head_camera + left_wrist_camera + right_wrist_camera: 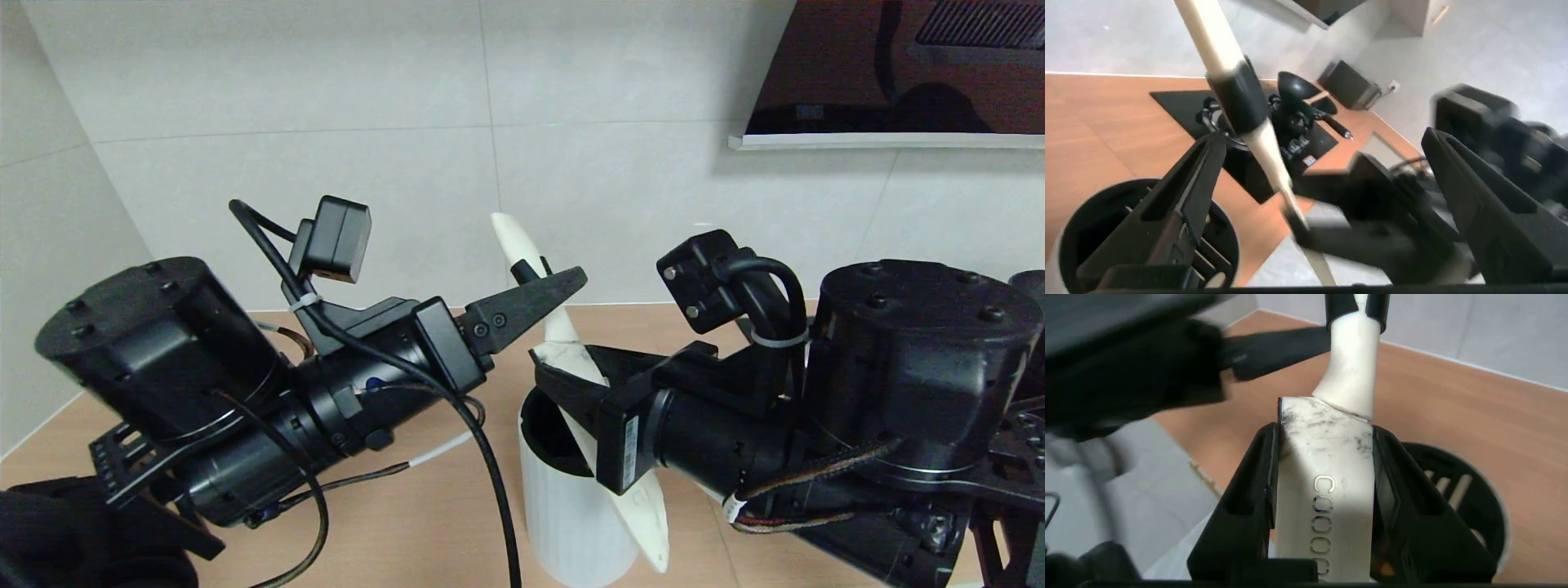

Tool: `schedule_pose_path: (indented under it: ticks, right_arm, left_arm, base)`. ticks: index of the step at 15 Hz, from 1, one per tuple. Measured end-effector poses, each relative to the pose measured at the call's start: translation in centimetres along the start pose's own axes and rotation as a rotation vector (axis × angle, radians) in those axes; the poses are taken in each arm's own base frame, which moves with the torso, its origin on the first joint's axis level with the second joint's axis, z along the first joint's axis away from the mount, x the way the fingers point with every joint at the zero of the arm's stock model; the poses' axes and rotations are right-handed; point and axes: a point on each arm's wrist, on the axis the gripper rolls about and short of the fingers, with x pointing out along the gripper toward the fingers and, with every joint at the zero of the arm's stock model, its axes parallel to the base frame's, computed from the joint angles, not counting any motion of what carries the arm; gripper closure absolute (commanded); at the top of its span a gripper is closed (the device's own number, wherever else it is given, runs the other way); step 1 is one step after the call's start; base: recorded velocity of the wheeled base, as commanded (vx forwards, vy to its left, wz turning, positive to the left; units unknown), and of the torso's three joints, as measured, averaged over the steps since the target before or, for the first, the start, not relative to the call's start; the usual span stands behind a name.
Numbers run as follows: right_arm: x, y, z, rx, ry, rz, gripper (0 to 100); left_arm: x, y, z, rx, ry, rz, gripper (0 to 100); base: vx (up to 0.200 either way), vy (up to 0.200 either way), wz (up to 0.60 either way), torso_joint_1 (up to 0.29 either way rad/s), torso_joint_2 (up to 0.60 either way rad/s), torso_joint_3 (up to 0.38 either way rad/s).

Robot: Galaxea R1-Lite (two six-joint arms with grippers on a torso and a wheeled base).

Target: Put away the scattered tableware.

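**Task object.** The white utensil (563, 327) is held in the air above the counter (392, 506), tilted. Its narrow handle points up toward the tiled wall (326, 98). Its broad flat end slopes down toward the camera and crosses the front of the holder (563, 523) in the head view. A black band (1237, 90) wraps the handle partway up. The flat section carries dark scuff marks (1323, 425).

**Right hand.** The right hand (563, 367) is clamped on the broad flat section of the utensil. One finger (1249, 490) presses each long edge, and the handle extends out beyond the fingertips.

**Left hand.** The left hand (567, 282) is level with the handle, just below the black band. In the left wrist view its fingers (1184, 204) stand wide apart, with the handle passing between them close to one fingertip. Contact between that finger and the handle cannot be confirmed.

**Holder.** The holder is a white ribbed cylinder standing upright on the wooden counter, directly beneath the two hands. Its black inside (1454, 498) is one open space with slots in the bottom.

**Surroundings.** A black panel (1184, 102) lies flat on the counter beyond the holder, with dark objects on it that are too blurred to identify. A dark hood (898, 73) is mounted on the wall to the robot's upper right.
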Motion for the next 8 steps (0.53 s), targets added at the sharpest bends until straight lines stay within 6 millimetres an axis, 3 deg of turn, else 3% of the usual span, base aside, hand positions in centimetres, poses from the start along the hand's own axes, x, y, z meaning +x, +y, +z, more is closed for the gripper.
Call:
schedule_pose_path:
  ticks: [8]
  right_arm:
    - [0.07, 0.27, -0.57, -0.004, 0.02, 0.008, 100]
  left_arm:
    - [1.09, 1.08, -0.53, -0.001, -0.008, 0.04, 0]
  base:
    - [0.0, 0.0, 0.0, 0.0, 0.0, 0.0]
